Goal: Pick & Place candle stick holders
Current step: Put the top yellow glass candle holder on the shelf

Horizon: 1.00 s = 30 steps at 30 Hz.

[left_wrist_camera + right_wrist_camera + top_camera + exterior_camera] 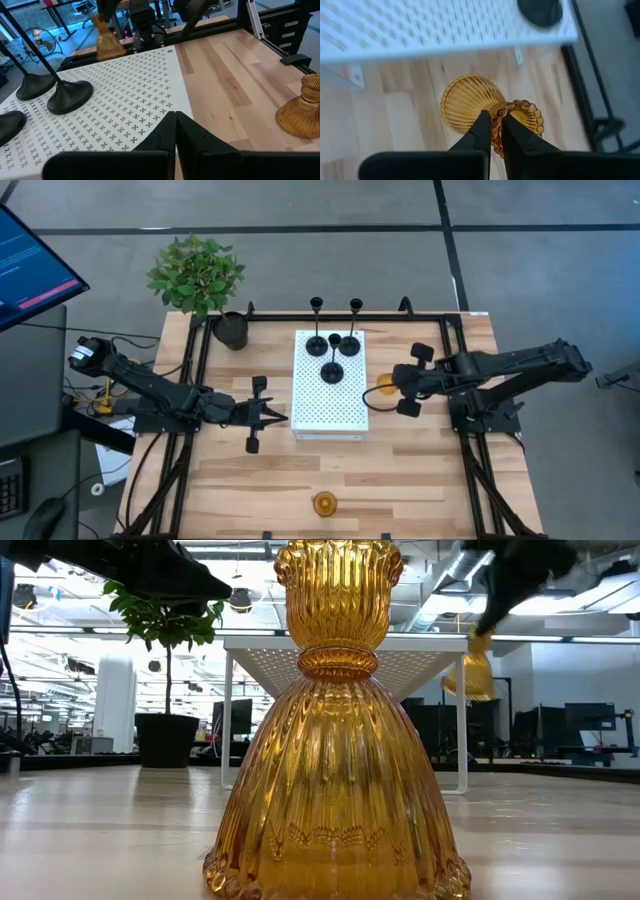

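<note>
Right hand (492, 131) hides amber holder's (470, 102) rim.

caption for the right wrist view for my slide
Right gripper shut on an amber candle holder, lifted clear of the wooden table beside the white perforated stand.

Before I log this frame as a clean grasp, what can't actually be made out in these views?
- Low view: the near amber holder fills the frame, hiding part of the white stand, and no black holder can be seen.
- Low view: the right gripper is cut off by the top edge.
- Right wrist view: the fingers cover their contact with the held amber holder's rim.
- High view: this holder is mostly under the gripper.
</note>
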### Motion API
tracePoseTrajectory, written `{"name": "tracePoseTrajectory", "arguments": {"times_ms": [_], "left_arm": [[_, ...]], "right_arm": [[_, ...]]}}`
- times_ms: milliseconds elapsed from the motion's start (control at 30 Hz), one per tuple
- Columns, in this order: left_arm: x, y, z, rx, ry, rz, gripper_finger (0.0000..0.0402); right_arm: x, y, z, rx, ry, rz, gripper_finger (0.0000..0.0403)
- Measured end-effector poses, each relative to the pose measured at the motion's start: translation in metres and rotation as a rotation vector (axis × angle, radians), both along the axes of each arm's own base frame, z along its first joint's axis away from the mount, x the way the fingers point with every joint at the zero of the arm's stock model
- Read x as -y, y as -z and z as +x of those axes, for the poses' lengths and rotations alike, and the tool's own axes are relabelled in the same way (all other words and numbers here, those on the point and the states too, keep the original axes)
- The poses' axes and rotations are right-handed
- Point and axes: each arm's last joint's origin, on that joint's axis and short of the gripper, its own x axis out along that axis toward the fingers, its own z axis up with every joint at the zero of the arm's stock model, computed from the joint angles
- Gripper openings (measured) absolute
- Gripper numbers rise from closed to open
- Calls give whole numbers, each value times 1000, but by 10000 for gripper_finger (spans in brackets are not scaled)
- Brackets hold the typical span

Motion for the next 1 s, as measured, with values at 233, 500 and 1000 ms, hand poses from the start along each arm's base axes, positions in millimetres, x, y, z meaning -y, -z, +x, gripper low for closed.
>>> {"name": "tracePoseTrajectory", "arguments": {"times_ms": [233, 500, 1000], "left_arm": [[0, 0, 0, 0, 0, 0, 5], [0, 0, 0, 0, 0, 0, 5], [0, 0, 0, 0, 0, 0, 5]], "right_arm": [[-10, -40, 24, -44, -70, -28, 8], [-29, -53, 66, -98, -185, -25, 8], [-56, -42, 115, -155, -288, -18, 8]]}}
